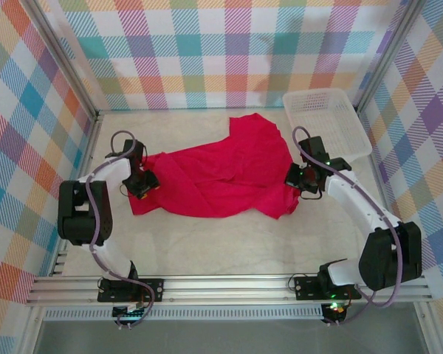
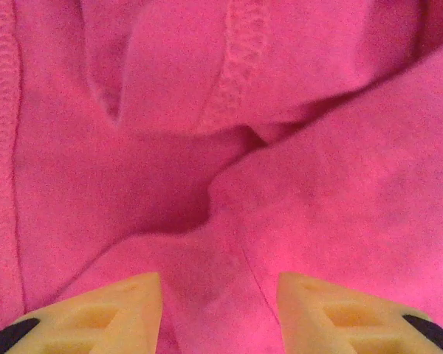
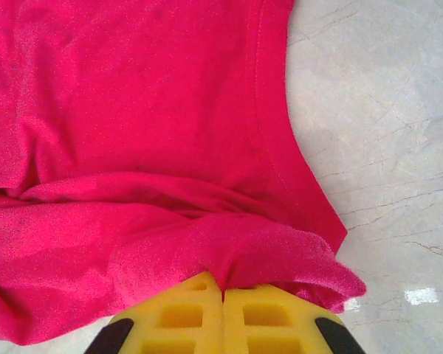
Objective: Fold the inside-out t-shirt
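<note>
Three plaid walls (image 1: 207, 51); red t-shirt (image 1: 221, 173) on marbled table (image 1: 229, 243).

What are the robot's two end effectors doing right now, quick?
Left end effector: open, fingers apart over the t-shirt.
Right end effector: closed, pinching the t-shirt's edge.

Before you, a pale, marble-veined table (image 1: 207, 251) carries two things. The red inside-out t-shirt (image 1: 221, 177) lies rumpled across its middle, spread flatter at the right and bunched into folds at the left, with one corner reaching toward the far side. A white mesh basket (image 1: 332, 122) sits in the far right corner, just beside that corner of the shirt and askew to the walls.
</note>
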`<state>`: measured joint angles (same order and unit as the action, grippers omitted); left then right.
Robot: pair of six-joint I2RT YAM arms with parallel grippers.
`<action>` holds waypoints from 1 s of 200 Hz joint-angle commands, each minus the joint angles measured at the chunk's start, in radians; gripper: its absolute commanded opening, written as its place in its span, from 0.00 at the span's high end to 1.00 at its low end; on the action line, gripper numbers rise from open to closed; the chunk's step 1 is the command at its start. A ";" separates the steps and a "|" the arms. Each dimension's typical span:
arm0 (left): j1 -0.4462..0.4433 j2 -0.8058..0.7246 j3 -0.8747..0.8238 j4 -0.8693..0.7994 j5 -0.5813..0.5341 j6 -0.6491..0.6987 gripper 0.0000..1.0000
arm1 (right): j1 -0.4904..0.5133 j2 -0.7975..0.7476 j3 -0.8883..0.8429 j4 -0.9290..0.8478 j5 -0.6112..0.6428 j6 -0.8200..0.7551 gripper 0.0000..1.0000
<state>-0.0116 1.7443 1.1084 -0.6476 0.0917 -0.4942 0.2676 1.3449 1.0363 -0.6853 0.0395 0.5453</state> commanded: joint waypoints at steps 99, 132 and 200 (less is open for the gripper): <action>-0.035 0.098 0.106 -0.013 -0.081 -0.006 0.67 | -0.004 -0.039 0.023 -0.009 -0.083 0.017 1.00; -0.038 0.100 0.105 -0.018 -0.085 -0.005 0.67 | -0.004 -0.053 0.040 -0.026 -0.064 0.005 1.00; -0.037 -0.046 0.206 -0.114 -0.146 -0.017 1.00 | -0.004 -0.051 0.120 -0.038 -0.049 -0.007 1.00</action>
<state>-0.0437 1.8328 1.2106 -0.6758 -0.0055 -0.5041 0.2676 1.3182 1.0615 -0.7082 -0.0231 0.5526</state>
